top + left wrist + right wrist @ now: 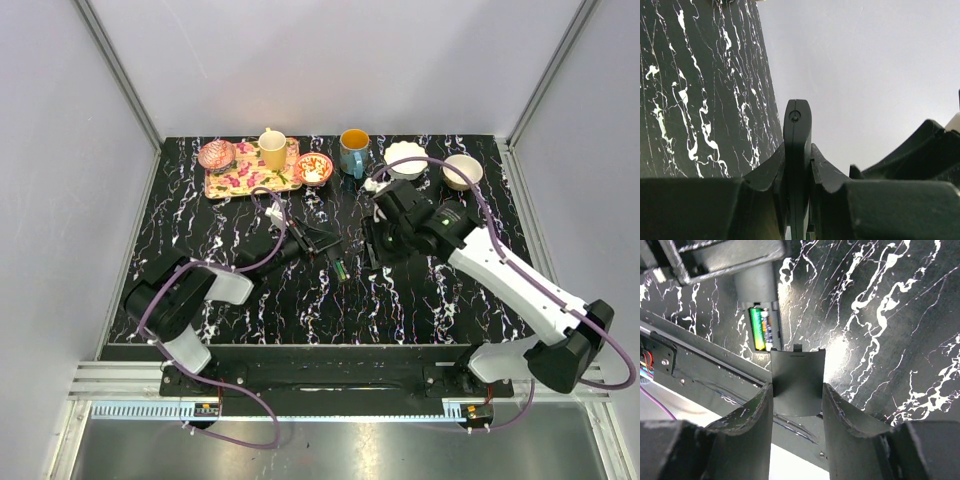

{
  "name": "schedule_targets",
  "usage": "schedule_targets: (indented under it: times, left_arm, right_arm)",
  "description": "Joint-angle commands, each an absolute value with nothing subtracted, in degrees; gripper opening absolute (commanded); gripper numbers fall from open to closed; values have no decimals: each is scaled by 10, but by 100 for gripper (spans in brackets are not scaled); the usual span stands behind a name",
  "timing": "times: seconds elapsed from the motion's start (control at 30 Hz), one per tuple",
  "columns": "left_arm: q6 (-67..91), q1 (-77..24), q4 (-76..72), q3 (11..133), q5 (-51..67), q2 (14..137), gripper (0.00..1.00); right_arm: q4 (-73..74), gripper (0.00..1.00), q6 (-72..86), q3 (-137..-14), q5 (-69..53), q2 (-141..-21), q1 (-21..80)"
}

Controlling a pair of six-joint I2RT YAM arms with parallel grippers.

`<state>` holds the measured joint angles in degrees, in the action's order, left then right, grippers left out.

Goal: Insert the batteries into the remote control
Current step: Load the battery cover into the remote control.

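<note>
the left gripper (797,162) is clamped on the remote control (797,127) over the middle of the tabletop (700,100), likely to steady it. its long axis runs right and near, with the batteries (760,329) lying along it in the slot. the right gripper (797,397) pinches the battery cover (797,367) just beside the slot, seemingly to close it.

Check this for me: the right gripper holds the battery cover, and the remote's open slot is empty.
One part is wrong: the slot is not empty. The right wrist view shows green batteries sitting in the open slot of the remote. The rest stands: the right gripper does hold the battery cover.
</note>
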<state>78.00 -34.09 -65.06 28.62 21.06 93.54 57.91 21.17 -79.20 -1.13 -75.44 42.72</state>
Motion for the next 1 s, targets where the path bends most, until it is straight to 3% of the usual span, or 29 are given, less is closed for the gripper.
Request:
schedule_targets:
  times: [0.0,0.97]
  left_arm:
    - [821,-344,-763,316,208,960,0]
    - [800,-352,-724,308,210,946,0]
  right_arm:
    - [614,0,197,-838,-9,-790,462]
    - [595,0,178,-887,39,-896,503]
